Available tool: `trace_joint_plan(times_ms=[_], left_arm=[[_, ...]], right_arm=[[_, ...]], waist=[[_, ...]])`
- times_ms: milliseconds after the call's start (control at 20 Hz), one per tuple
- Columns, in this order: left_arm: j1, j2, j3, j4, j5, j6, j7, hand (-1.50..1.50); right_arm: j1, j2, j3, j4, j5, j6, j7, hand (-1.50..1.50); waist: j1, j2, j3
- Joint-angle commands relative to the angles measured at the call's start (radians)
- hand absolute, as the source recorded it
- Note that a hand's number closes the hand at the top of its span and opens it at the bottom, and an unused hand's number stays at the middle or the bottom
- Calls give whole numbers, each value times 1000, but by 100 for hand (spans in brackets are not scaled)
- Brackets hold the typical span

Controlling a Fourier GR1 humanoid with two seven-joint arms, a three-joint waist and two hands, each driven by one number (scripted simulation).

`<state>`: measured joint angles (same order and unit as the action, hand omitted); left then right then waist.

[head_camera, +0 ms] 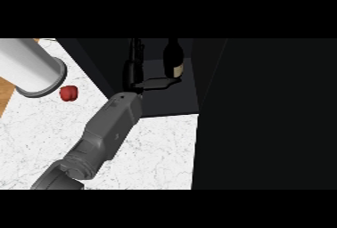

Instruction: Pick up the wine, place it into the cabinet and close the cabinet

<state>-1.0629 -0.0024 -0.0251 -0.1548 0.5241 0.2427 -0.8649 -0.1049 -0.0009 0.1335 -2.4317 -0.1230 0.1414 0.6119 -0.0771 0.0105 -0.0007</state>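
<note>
The wine bottle (172, 55) stands dark inside the black cabinet (164, 100), its pale label (177, 69) just showing. My left hand (139, 75) reaches into the cabinet from the lower left on its grey forearm (108, 127). Its fingers (135, 55) point straight up and away, and its thumb (158, 83) sticks out to the right, ending near the bottle's base. The hand is open and is not curled round the bottle. The cabinet's door (263, 111) stands open as a broad black panel across the right side. My right hand shows nowhere.
A white cylinder on a grey base (31, 67) lies at the upper left of the marble counter (158, 151). A small red fruit (68, 92) sits beside it, left of the forearm. A wooden strip (4, 95) runs along the left edge.
</note>
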Motion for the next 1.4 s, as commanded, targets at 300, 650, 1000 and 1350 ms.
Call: trace_joint_plan(times_ms=[300, 650, 1000, 1350], left_arm=[[209, 2, -217, -192, 185, 31, 16, -150], [415, 2, -521, -595, 271, 299, 102, -150], [584, 13, -664, -948, 169, 482, 170, -150], [765, 6, -710, -1149, 82, 527, 159, -150]], right_arm=[[26, -12, -6, -64, -24, -6, 23, -150], [42, -23, -25, -105, -15, -32, 76, -150], [68, -29, -59, -106, -17, -21, 20, -150], [3, -34, -27, -134, 14, -61, 102, -150]], waist=[[15, -10, 0], [65, -21, 1], [86, -18, 1], [79, -14, 0]])
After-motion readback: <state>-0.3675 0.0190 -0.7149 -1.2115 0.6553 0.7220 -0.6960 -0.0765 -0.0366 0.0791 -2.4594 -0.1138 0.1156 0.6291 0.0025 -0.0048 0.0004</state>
